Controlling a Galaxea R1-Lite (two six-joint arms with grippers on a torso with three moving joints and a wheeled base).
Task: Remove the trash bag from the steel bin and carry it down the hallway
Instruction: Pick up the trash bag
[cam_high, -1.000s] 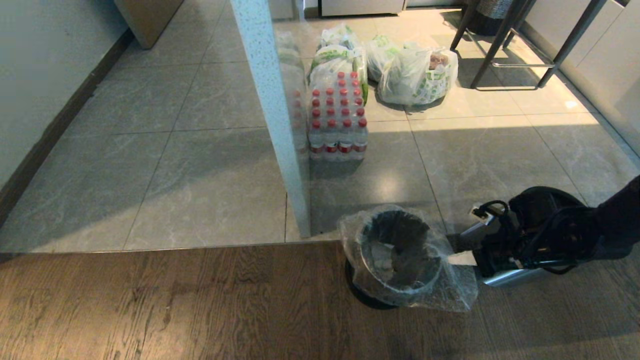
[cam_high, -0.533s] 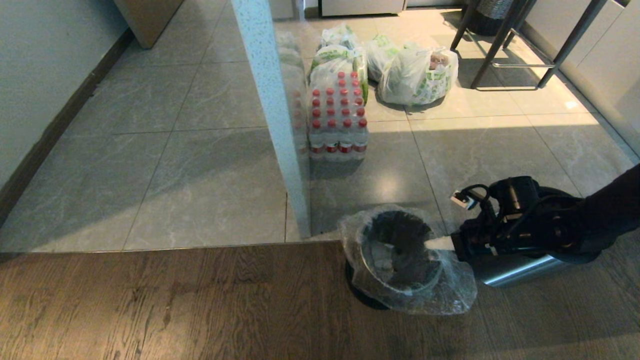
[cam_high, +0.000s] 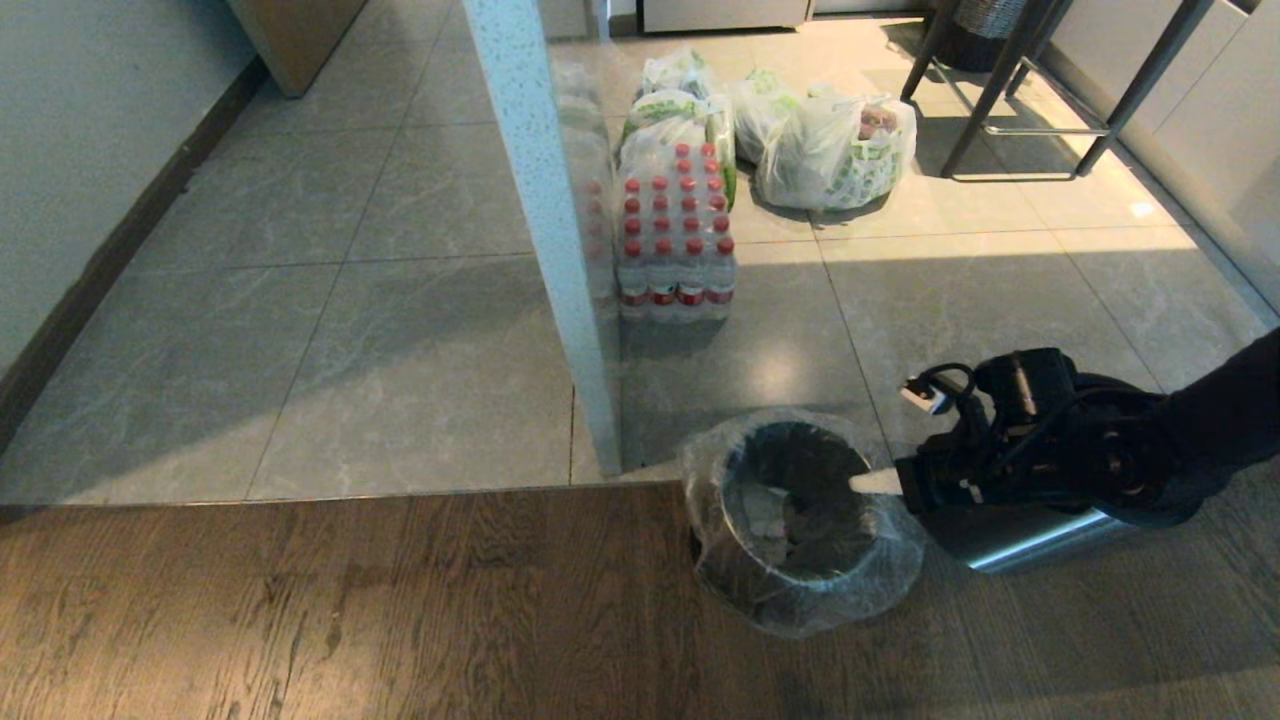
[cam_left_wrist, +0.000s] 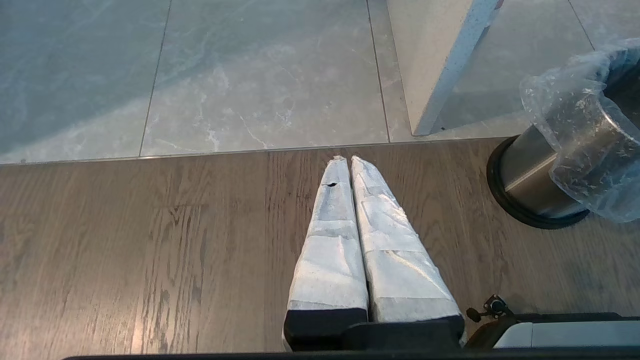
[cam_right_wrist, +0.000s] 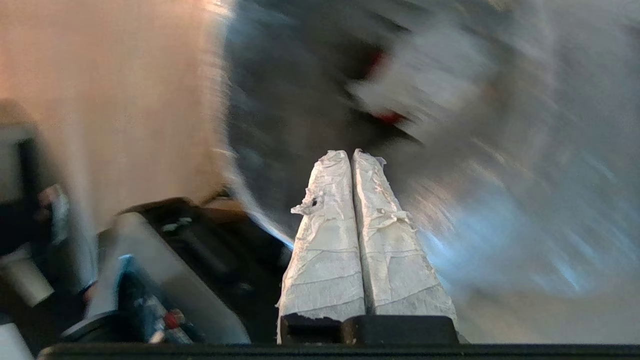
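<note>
The steel bin (cam_high: 800, 520) stands on the wooden floor by the tile edge, lined with the clear trash bag (cam_high: 880, 585), whose rim folds down over the outside. My right gripper (cam_high: 862, 483) reaches in from the right with its white-wrapped tip at the bag's rim on the bin's right side. It is shut, and I see nothing between its fingers. The right wrist view is smeared; the right gripper (cam_right_wrist: 350, 152) shows pressed together there. My left gripper (cam_left_wrist: 348, 159) hangs shut over the wood floor, apart from the bin (cam_left_wrist: 537, 175) and bag (cam_left_wrist: 585, 145). The tiled hallway (cam_high: 300, 330) runs off to the left.
A second, larger steel cylinder (cam_high: 1030, 545) lies under my right arm. A pale partition edge (cam_high: 545, 230) stands just left of the bin. Beyond are a pack of red-capped water bottles (cam_high: 675, 240), white grocery bags (cam_high: 830, 150) and dark stool legs (cam_high: 1020, 90).
My right gripper has risen and swung left to the bin's rim. The bag's loose skirt on the right side has drawn in closer to the bin.
</note>
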